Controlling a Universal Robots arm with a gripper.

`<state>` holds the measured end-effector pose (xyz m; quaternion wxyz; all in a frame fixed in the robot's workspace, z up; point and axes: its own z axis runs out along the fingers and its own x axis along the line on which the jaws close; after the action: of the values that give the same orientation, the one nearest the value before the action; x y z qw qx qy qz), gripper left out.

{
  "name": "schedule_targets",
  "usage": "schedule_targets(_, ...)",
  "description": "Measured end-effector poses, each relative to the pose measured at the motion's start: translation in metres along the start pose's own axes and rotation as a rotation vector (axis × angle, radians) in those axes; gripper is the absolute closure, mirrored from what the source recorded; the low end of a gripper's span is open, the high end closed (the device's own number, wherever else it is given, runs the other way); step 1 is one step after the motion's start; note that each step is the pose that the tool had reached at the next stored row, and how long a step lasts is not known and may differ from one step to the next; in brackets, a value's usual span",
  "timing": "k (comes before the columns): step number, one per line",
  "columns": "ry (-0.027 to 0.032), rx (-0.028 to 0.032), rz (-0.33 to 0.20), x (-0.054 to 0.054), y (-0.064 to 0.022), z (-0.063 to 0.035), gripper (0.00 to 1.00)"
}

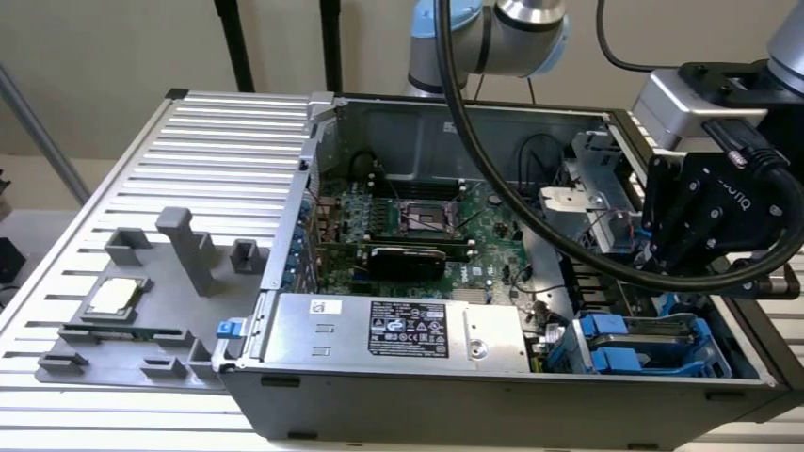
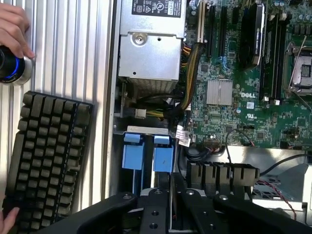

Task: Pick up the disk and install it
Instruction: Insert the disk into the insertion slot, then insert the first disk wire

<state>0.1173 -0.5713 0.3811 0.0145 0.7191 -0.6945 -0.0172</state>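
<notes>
Just ahead of the fingertips, the blue-railed disk sits slotted; gripper looks pinched together, empty. Risk: disk only half-seated, or gripper snagging nearby cables.

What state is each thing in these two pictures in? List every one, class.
Computer case: open, insides exposed.
Power supply: seated in the case.
Chip: outside the case, lying on the grey fixture.
Blue carriers: two, side by side in the drive bay.
Pincer: hangs over the drive bay, next to the carriers.
Round controller: lit blue, a hand on it.
</notes>
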Motion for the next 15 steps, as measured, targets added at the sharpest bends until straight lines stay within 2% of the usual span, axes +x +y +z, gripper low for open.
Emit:
schedule_targets(13, 0.0, 0.0, 0.0, 0.0, 0.0, 0.0, 1.0)
schedule_targets(15, -0.0016, 0.0001, 0.0, 0.0, -0.0011, -0.0001, 1.0)
